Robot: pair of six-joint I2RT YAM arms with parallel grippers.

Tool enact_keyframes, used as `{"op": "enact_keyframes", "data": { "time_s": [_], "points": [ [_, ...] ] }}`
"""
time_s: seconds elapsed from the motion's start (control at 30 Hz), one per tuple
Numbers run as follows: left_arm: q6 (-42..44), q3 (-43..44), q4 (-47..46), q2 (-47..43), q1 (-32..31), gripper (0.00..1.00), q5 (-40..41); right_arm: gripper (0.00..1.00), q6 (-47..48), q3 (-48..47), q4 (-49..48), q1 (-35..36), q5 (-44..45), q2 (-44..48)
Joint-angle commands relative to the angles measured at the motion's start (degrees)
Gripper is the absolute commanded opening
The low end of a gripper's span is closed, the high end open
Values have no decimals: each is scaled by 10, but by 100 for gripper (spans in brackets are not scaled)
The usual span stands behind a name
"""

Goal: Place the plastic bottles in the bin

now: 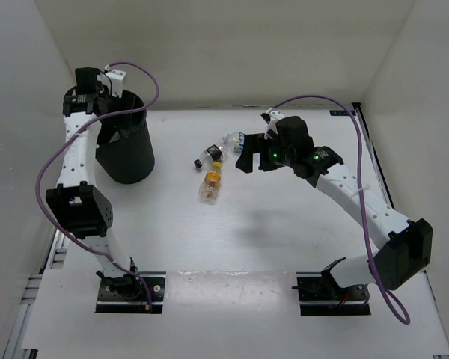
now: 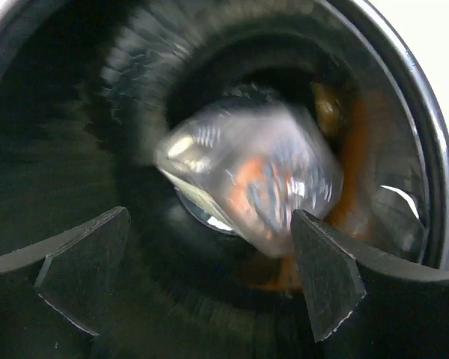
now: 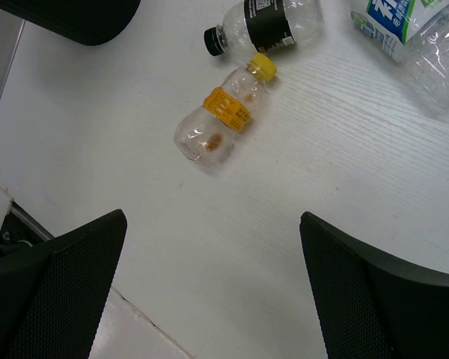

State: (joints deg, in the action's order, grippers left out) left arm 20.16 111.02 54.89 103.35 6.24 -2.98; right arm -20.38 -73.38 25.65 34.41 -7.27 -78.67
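Note:
The black bin (image 1: 129,157) stands at the far left. My left gripper (image 1: 97,97) hangs over its mouth, open. In the left wrist view my left gripper (image 2: 202,262) is empty, and a blurred clear bottle (image 2: 247,179) with an orange-marked label lies below it inside the bin (image 2: 52,149), free of the fingers. Three bottles lie mid-table: a black-capped one (image 1: 207,156), an orange-labelled one (image 1: 211,183) and a blue-white labelled one (image 1: 234,139). My right gripper (image 1: 248,159) is open and empty just right of them. The right wrist view (image 3: 212,232) shows the orange-labelled bottle (image 3: 217,120) ahead of the jaws.
White walls enclose the table on the left, back and right. In the right wrist view the black-labelled bottle (image 3: 266,22) and the blue-white bottle (image 3: 404,30) lie at the top, the bin's base (image 3: 75,15) at top left. A table seam (image 3: 135,314) runs near the left finger.

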Motion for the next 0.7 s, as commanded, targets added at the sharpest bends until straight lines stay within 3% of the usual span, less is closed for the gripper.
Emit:
{"op": "enact_keyframes", "data": {
  "time_s": [0.0,0.2,0.33,0.5,0.57,0.67],
  "points": [
    [-17,4,-47,-86,9,99,-19,100,10,-7,-4,0,-4,13],
    [-17,37,-86,-132,-54,99,46,100,-2,-2,-4,0,1,13],
    [9,65,-99,-151,-144,99,80,100,-16,19,-4,0,44,32],
    [58,-4,-22,-146,-264,99,-60,100,-60,41,38,0,149,53],
    [59,-32,35,-102,-323,99,-66,100,-87,41,62,-15,182,58],
    [6,-62,41,-55,-340,99,-79,100,-134,54,107,-36,245,72]
  ]
}}
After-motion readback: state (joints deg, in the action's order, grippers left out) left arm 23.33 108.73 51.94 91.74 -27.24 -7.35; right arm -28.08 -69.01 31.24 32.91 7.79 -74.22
